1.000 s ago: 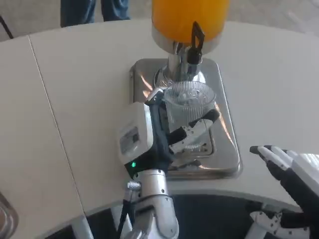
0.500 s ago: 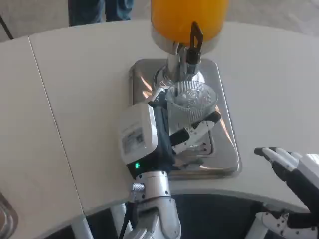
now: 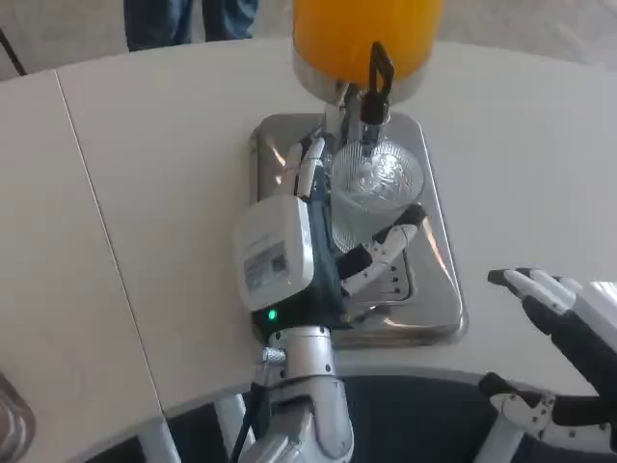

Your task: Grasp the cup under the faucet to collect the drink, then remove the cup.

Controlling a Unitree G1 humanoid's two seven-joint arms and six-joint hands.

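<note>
A clear ribbed plastic cup (image 3: 374, 196) stands over the steel drip tray (image 3: 436, 207) of an orange juice dispenser (image 3: 364, 39). Its mouth sits right under the black-handled faucet (image 3: 374, 89). My left hand (image 3: 323, 246) is open around the cup, with fingers straightened along its left side. The cup looks empty. My right hand (image 3: 564, 318) hovers open at the table's front right edge, well away from the dispenser.
The white table (image 3: 154, 193) has a seam running down its left side. A person's legs (image 3: 188, 19) stand beyond the far edge. A round metal object (image 3: 12, 415) shows at the bottom left corner.
My left hand has opened around the cup, whose mouth now sits directly beneath the faucet. The right hand has barely shifted.
</note>
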